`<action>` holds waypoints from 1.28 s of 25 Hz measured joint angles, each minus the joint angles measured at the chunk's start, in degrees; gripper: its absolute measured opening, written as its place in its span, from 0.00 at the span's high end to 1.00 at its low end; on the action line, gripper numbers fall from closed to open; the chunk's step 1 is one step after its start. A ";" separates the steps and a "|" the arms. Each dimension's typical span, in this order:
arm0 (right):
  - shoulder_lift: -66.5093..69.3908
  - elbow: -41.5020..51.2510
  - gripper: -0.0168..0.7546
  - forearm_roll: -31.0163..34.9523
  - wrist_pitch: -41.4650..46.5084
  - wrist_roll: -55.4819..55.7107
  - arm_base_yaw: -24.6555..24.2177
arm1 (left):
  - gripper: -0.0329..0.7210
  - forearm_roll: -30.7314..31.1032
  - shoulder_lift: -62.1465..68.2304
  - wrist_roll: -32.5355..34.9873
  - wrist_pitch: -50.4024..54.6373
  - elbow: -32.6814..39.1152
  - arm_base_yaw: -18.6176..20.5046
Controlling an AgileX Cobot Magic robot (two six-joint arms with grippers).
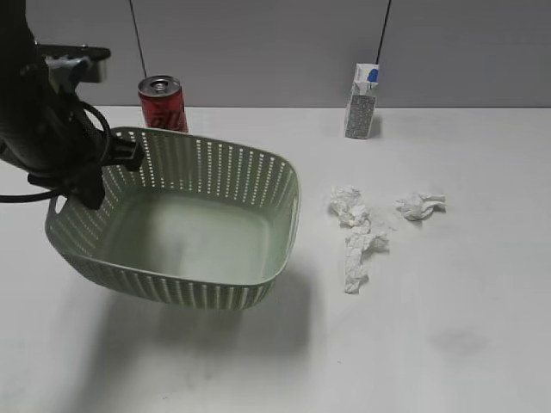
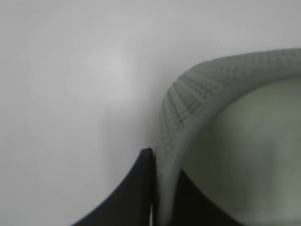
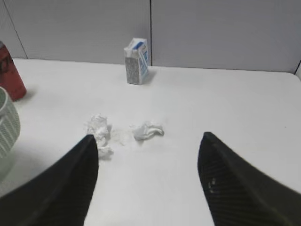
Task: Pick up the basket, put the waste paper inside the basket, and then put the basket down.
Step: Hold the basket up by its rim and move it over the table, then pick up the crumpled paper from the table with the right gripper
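**Exterior view: basket up, paper waiting**

Exterior view first, and we have the basket [image 1: 194,228] off the table, tilted, its shadow spread beneath it. Our left gripper [image 1: 86,185] has it by the left rim, and the left wrist view confirms it: both fingers clamped tight on the wall [image 2: 164,155], one inside, one outside. It looks light and fairly stiff, slotted plastic, so a rim pinch should carry it, though it may swing.

Over to the right wrist view: our right gripper [image 3: 148,188] hangs wide open, holding nothing, high above the table and just short of the paper [image 3: 146,130]. The wads lie on the table right of the basket, near each other, between it and the carton [image 1: 362,101] at the back. The can [image 1: 162,101] stands behind the basket.

The paper looks soft, featherlight and crushable; we'd pinch each wad through its thickest middle, since thin tails may slip free.
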 joint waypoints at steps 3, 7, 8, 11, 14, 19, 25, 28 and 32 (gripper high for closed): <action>10.40 -3.31 0.34 0.00 -1.68 -1.21 0.00 | 0.94 -0.12 0.00 0.00 0.00 1.23 0.00; 26.49 -9.27 0.34 0.02 -1.62 -1.47 0.00 | 0.94 -0.36 0.00 0.00 -1.06 1.32 0.00; 30.14 -10.70 0.34 0.02 -1.10 -1.47 0.00 | 0.94 -0.42 0.00 0.00 -1.29 1.32 0.00; 43.47 -15.93 0.34 0.22 0.19 -1.47 0.00 | 0.94 -0.89 0.00 0.00 -1.36 1.32 0.00; 55.42 -22.18 0.34 0.62 0.66 -1.55 0.00 | 0.95 -1.32 0.00 0.00 -1.42 1.32 0.00; 72.92 -33.16 0.34 0.35 3.65 -2.64 0.77 | 0.95 -2.52 0.00 0.00 -2.14 1.32 0.00; 89.88 -43.89 0.34 -6.55 7.11 -1.82 6.54 | 0.95 -2.85 0.00 0.00 -2.40 1.32 0.00; 95.43 -47.48 0.34 -9.41 6.23 0.29 8.40 | 0.95 -2.90 0.00 0.00 -2.40 1.32 0.00; 100.41 -50.81 0.34 -9.80 5.41 1.14 8.79 | 0.95 -2.90 0.00 0.00 -2.40 1.32 0.00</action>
